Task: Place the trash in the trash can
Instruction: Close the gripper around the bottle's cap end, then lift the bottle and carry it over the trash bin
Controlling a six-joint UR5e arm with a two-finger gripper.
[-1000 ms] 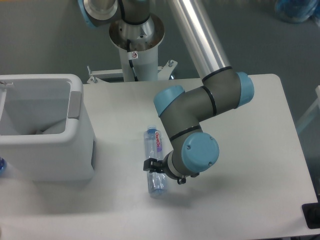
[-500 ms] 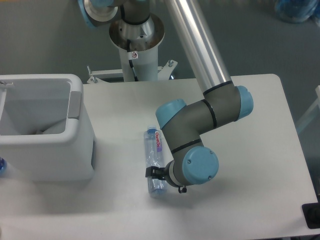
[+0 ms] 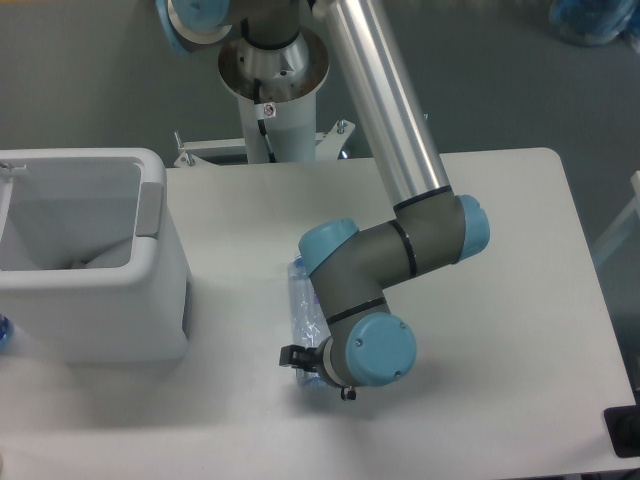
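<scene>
The crushed bottle (image 3: 304,318) lay on the white table (image 3: 500,300), just right of the trash can (image 3: 90,270), its upper end tucked under the arm's blue-capped wrist. The gripper (image 3: 303,362) sat low over the bottle's near end, mostly hidden; I could not tell whether its fingers were closed on it.

gripper (image 3: 303,362) lower, left, over bottle (image 3: 303,305)
</scene>
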